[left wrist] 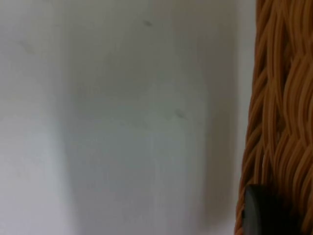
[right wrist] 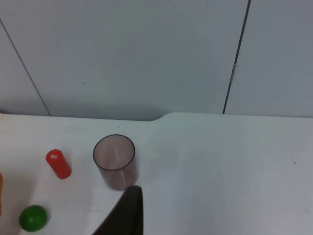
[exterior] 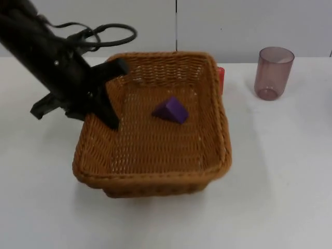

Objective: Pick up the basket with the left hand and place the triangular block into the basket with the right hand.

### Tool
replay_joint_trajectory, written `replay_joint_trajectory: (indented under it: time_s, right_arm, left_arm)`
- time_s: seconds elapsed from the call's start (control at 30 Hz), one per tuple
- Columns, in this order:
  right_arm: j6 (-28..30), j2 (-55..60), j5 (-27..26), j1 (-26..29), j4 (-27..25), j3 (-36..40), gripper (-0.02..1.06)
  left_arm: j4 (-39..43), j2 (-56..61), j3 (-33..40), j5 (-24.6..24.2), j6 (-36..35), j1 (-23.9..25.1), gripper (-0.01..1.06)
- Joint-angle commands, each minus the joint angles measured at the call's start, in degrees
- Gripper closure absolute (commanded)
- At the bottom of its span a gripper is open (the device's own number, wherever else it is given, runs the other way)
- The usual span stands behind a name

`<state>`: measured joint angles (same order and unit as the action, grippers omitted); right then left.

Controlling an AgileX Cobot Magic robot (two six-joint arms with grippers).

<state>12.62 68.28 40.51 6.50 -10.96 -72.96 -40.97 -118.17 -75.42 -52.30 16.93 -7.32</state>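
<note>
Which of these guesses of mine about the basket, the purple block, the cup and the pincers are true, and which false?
1. The purple triangular block lies inside the wicker basket. True.
2. The left pincer grips the basket's right rim. False: it is at the left rim, one finger inside the basket.
3. The translucent cup stands in the basket. False: it stands on the white table, to the basket's right.
4. The right wrist view shows a red cylinder and a green ball near the cup. True.
5. The cup lies tipped on its side. False: it stands upright, mouth up.
</note>
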Motion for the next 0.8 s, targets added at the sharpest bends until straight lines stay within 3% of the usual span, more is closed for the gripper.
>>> replay_joint_trajectory:
  time_s: [0.0,0.23,0.4,0.6,0.77]
  right_arm:
    - [0.3,-0.5,0.2,-0.4,-0.1,0.1,0.0]
    - [0.5,-0.5,0.2,-0.4,-0.1,0.1,0.0]
    - [0.5,-0.5,0.3,-0.4,-0.1,0.1,0.0]
    - [0.7,-0.5,0.6,-0.4,-0.1,0.1,0.0]
    - [0.8,-0.5,0.6,-0.4,-0.1,0.1,0.0]
  left_arm:
    - [-5.4,-0.6,-0.2,-0.7,2.3,1.5,1.05]
    - [-9.4,-3.8,-0.4,2.8,3.1,4.0,1.05]
    - [-9.2,-5.2,-0.4,8.3,2.1,3.9,1.05]
    - [-8.6,-6.5,-0.4,9.2,1.3,3.9,1.05]
    - [-8.9,-8.9,-0.4,6.7,1.1,3.9,1.05]
